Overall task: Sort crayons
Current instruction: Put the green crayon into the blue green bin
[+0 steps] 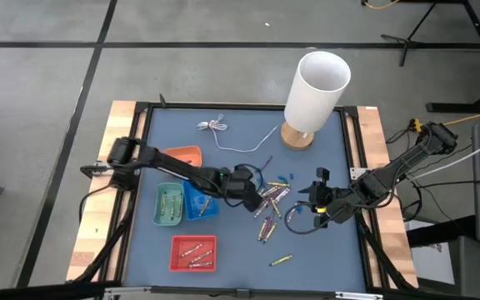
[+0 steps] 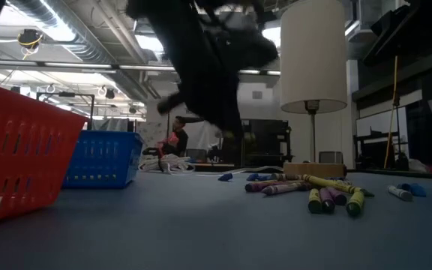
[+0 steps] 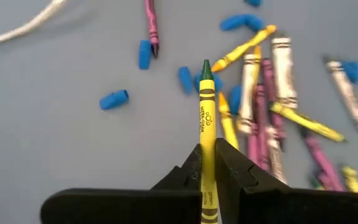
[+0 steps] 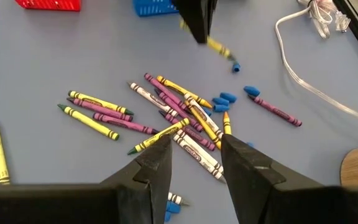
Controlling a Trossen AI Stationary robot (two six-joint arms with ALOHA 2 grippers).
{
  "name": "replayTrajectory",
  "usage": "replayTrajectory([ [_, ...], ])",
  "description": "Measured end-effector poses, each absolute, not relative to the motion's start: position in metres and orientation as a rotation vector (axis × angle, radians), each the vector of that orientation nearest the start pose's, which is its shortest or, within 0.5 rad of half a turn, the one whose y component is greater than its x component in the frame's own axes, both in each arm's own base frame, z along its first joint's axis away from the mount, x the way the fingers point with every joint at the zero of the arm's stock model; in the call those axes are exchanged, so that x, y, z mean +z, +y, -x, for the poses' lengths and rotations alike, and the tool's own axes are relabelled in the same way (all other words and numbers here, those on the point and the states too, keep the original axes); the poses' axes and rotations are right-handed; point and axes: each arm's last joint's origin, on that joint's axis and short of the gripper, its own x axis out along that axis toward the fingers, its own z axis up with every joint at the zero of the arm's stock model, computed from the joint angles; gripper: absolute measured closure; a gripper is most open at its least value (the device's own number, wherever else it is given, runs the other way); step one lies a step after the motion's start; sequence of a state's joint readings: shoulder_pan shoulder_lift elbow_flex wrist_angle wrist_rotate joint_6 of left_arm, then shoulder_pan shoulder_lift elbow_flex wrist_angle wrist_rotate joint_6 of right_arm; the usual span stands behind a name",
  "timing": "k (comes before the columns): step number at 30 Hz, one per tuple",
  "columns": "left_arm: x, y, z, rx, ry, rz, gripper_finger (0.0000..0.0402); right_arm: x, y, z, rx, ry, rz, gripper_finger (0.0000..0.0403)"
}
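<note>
A yellow crayon with a green tip is clamped between the fingers of the left gripper, above the pile of crayons on the blue table. The right gripper hovers near the pile, jaws apart and empty.

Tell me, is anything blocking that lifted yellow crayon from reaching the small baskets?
Nothing visible does. The left gripper is shut on the yellow crayon, held above the crayon pile. The blue basket and green basket sit right beside it, with open mat between.
</note>
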State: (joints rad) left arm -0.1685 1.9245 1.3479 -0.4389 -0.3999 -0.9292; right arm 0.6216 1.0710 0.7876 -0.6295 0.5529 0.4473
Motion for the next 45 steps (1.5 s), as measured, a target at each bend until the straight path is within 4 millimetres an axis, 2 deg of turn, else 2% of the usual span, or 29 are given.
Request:
replayTrajectory([
  [5, 0.23, -0.072, -0.366, 0.592, 0.813, 0.545, 0.0396, 0.251, 0.106, -0.173, -0.089, 0.756, 0.074, 0.0265],
  [9, 0.261, -0.088, -0.332, 0.603, 0.83, 0.59, 0.0396, 0.251, 0.106, -0.173, -0.066, 0.771, 0.065, 0.0265],
  [12, 0.281, -0.101, -0.306, 0.63, 0.816, 0.64, 0.0396, 0.25, 0.107, -0.173, -0.062, 0.773, 0.064, 0.0265],
  [15, 0.291, -0.115, -0.284, 0.668, 0.812, 0.688, 0.0396, 0.25, 0.106, -0.173, -0.063, 0.773, 0.064, 0.0265],
  [23, 0.288, -0.153, -0.231, 0.838, 0.911, 0.786, 0.0396, 0.25, 0.107, -0.173, -0.064, 0.772, 0.064, 0.0265],
  [29, 0.286, -0.164, -0.204, 0.98, 0.902, 0.794, 0.0396, 0.251, 0.106, -0.173, -0.066, 0.771, 0.065, 0.0265],
  [37, 0.264, -0.167, -0.19, 1.054, 0.913, 0.748, 0.0396, 0.251, 0.106, -0.173, -0.069, 0.766, 0.076, 0.0265],
  [45, 0.244, -0.161, -0.183, 1.103, 0.929, 0.673, 0.0396, 0.253, 0.102, -0.174, -0.188, 0.697, 0.165, 0.0265],
])
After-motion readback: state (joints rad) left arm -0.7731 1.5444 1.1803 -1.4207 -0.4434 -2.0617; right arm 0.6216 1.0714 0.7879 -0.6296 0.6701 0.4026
